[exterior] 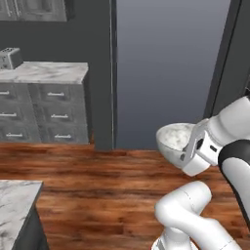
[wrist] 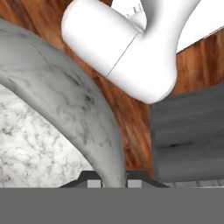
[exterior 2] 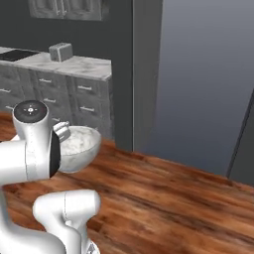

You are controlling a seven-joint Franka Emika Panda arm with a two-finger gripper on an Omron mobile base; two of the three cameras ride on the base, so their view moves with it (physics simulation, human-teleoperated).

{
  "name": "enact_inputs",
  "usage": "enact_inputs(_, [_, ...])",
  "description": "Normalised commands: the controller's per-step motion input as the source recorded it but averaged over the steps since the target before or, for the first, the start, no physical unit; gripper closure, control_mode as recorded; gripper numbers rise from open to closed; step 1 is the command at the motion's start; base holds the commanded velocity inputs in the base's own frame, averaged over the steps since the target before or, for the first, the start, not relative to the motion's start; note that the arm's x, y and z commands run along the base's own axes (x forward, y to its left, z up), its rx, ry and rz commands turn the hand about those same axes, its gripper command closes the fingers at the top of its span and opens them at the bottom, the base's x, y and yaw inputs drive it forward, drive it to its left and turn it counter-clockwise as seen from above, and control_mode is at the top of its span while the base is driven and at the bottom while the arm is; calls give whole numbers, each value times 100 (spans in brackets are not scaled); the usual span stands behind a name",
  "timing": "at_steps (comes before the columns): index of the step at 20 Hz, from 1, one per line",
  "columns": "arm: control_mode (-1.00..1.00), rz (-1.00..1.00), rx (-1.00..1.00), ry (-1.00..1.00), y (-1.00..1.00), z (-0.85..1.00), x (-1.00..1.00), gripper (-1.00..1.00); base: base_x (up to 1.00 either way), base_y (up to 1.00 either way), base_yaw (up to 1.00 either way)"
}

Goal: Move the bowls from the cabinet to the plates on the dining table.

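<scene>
**Surfaces as I see them from the console**

The bowl (exterior: 172,139) I'm carrying looks like white marble with grey veins, smooth, slightly speckled inside. The floor (exterior: 97,185) reads as reddish-brown wood planks with a soft sheen. The counter (exterior: 46,72) has a pale marble top over grey wood-grain drawers (exterior: 49,112) with silvery metal handles. The toaster (exterior 2: 61,51) looks brushed metal.

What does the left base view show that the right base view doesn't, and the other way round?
Left base view alone: a corner of the marble dining table at lower left. Right base view alone: a black cooktop set in the counter at far left. Both: the gripper shut on the rim of the marble bowl, carried above the wood floor, plus the toaster on the drawer counter.
</scene>
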Motion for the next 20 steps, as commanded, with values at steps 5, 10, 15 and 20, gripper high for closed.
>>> enact_inputs(5, [100, 0, 0, 0, 0, 0, 0, 100, 72, -58, 32])
enact_inputs(10, [100, 0, 0, 0, 0, 0, 0, 100, 65, 0, 65])
enact_inputs(15, [100, 0, 0, 0, 0, 0, 0, 100, 56, -2, 70])
enact_inputs(20, [100, 0, 0, 0, 0, 0, 0, 100, 75, -18, 65])
